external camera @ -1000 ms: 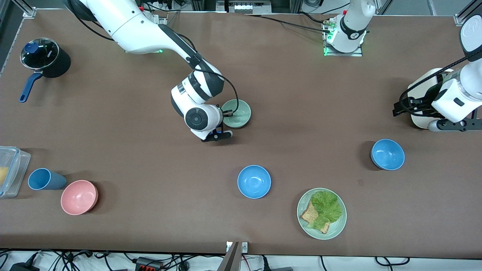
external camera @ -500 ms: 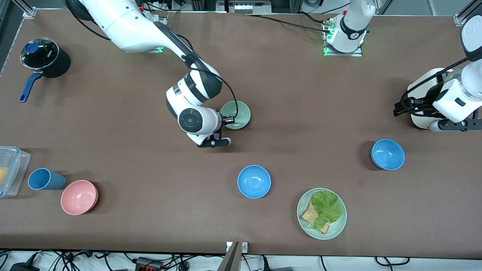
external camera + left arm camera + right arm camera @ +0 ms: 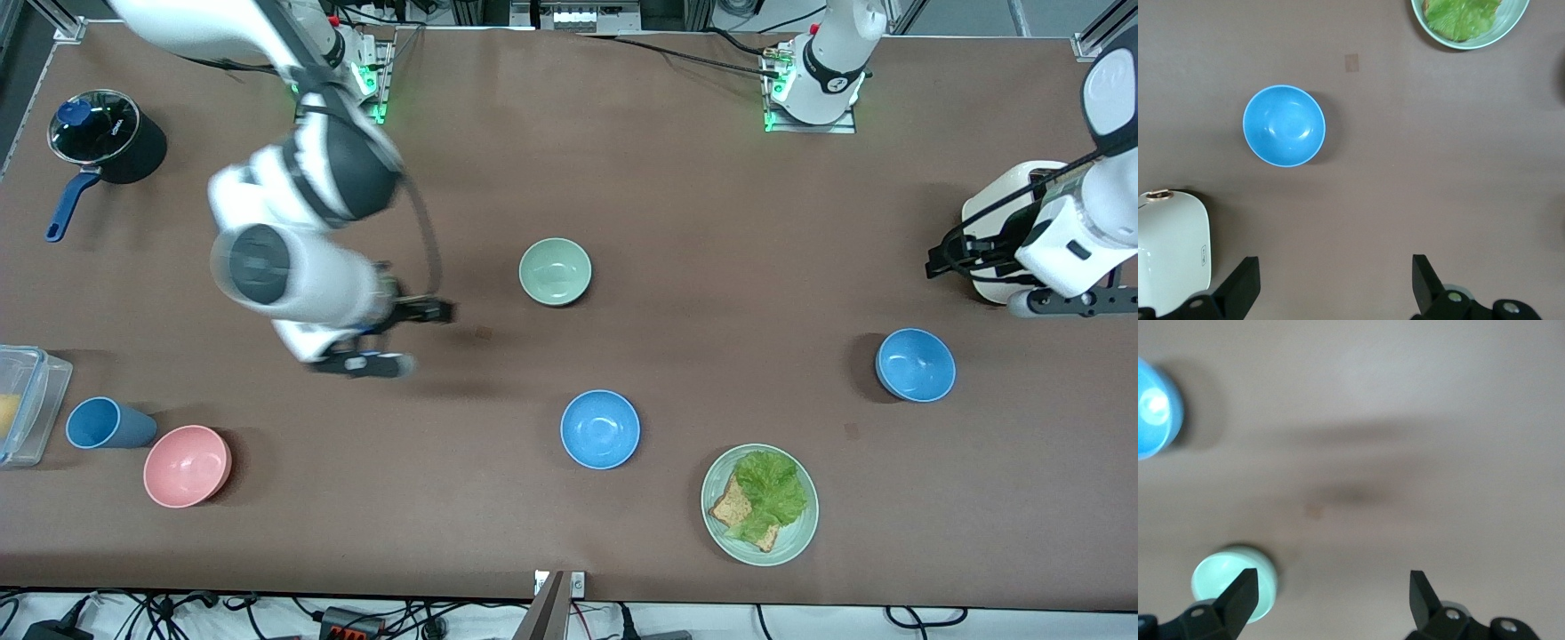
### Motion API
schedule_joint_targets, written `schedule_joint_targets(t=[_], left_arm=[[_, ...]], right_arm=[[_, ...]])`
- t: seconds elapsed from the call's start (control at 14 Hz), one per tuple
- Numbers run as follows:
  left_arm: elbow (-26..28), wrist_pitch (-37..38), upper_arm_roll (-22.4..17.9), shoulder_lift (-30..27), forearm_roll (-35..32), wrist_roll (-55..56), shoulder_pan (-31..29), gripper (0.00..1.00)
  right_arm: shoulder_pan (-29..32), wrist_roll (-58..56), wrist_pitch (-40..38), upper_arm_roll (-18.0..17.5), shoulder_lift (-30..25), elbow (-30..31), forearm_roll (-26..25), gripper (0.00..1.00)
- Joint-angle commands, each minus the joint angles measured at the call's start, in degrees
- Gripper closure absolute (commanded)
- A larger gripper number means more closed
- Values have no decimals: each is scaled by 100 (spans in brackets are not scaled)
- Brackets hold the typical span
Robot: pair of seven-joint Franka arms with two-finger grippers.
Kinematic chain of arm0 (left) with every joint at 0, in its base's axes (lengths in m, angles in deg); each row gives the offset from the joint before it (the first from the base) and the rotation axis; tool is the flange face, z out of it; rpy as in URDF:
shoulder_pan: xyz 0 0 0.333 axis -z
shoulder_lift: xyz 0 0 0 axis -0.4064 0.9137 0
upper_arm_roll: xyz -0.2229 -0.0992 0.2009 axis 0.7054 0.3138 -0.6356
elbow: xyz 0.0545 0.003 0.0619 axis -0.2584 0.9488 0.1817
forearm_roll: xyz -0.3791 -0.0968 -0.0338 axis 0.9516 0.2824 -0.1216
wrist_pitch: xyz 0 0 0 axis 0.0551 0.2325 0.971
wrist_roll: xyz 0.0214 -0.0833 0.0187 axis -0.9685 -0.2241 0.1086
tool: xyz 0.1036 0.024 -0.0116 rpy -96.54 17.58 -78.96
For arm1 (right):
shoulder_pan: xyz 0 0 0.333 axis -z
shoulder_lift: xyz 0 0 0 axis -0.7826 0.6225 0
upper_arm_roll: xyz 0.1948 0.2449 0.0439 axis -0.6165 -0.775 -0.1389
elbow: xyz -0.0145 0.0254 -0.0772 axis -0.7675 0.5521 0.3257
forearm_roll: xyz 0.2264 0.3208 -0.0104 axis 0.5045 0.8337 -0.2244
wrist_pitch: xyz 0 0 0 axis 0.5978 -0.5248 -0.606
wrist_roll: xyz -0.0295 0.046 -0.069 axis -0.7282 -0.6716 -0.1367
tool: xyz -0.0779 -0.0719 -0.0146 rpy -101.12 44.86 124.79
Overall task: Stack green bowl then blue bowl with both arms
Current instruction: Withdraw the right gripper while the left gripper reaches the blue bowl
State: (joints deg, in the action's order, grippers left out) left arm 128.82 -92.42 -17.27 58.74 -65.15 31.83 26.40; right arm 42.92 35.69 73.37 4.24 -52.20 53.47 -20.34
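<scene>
The green bowl (image 3: 555, 271) stands alone and upright near the middle of the table; the right wrist view shows it (image 3: 1215, 577) beside one finger. My right gripper (image 3: 407, 338) is open and empty, in the air toward the right arm's end from that bowl (image 3: 1331, 593). One blue bowl (image 3: 600, 428) sits nearer the front camera than the green bowl. A second blue bowl (image 3: 915, 364) lies toward the left arm's end, seen too in the left wrist view (image 3: 1284, 125). My left gripper (image 3: 1067, 302) hangs open and empty (image 3: 1335, 280) above the table beside it.
A white rounded appliance (image 3: 1000, 222) stands under the left arm. A green plate (image 3: 796, 542) with lettuce and bread sits near the front edge. At the right arm's end are a pink bowl (image 3: 187, 465), blue cup (image 3: 107, 424), clear container (image 3: 27, 404) and lidded pot (image 3: 107, 138).
My right gripper has opened, let go of the green bowl's rim, and swung away toward the right arm's end. The bowl stays where it was. The left arm has barely moved.
</scene>
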Motion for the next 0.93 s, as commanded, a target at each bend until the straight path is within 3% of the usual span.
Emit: schedule_joint_targets(t=[0.0,0.21,0.43,0.57,0.71,0.86], left_arm=[[-188,-357,-12,462,89,-160,-249,0],[-187,-588,-3,848,29,-195,-364,0],[-91,-1078,-3,1103,20,-1168,-434,0],[-99,-1448,-3,1384,20,-1565,-654,0],[-91,-1834,-12,1691,2,-1864,-751,0],[-82,-2186,-12,1946,2,-2469,-891,0]], right_arm=[[426,-33,-60,-34,-378,73,-272,0],[875,-60,-60,-42,-599,73,-228,0],[920,1,-51,-25,-740,73,-289,0],[807,-190,-60,447,-933,126,-246,0],[954,-925,-77,590,-1126,205,-228,0],[1043,-1760,-305,992,-1293,205,-211,0]])
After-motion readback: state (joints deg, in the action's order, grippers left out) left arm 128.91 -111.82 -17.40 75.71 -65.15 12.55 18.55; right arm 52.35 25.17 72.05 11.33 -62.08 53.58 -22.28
